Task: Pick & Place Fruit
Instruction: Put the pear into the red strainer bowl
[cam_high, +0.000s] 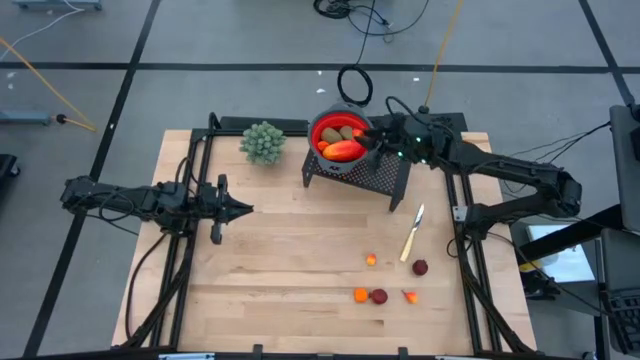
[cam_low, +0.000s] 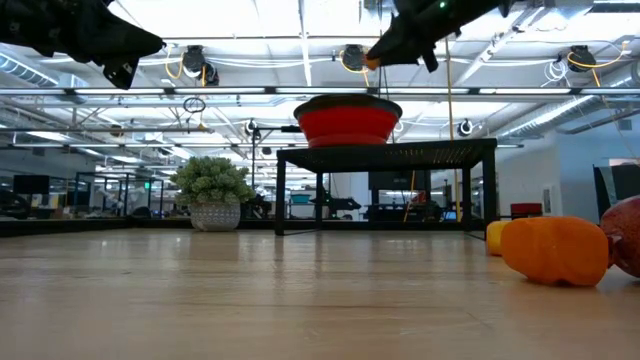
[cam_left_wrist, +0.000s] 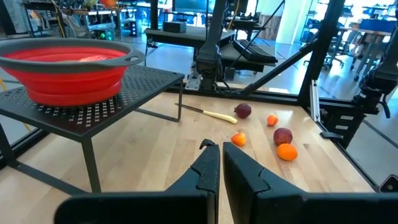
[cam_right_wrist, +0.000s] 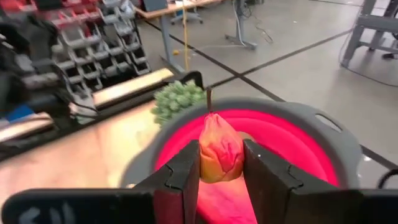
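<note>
Two fingers of my right gripper pinch a red-orange fruit piece between them, directly over the red bowl. In the right wrist view the piece is upright between the fingers, its long axis along them and its narrower tip pointing away from the wrist, toward the far rim of the bowl. From above, the right gripper sits at the bowl's edge on the side nearest its own arm. The right arm reaches in from the right side of the table, elbow bent, forearm stretched toward the bowl. Inside the bowl I see two olive-brown ovals and a longer red-orange piece lying roughly crosswise. The bowl rests on a black perforated stand, near the far edge of the wooden table.

My left gripper waits over the left part of the table, its fingers pressed together, the arm stretched level and pointing toward the table's middle.

Further out, five small fruit bits lie loose on the table's near right: an orange bit, a dark-red bit, an orange bit, a dark-red bit just beside it, and a red-orange bit. A small knife lies between the stand and these bits. A green plant ball stands left of the bowl. I can read no writing anywhere.
</note>
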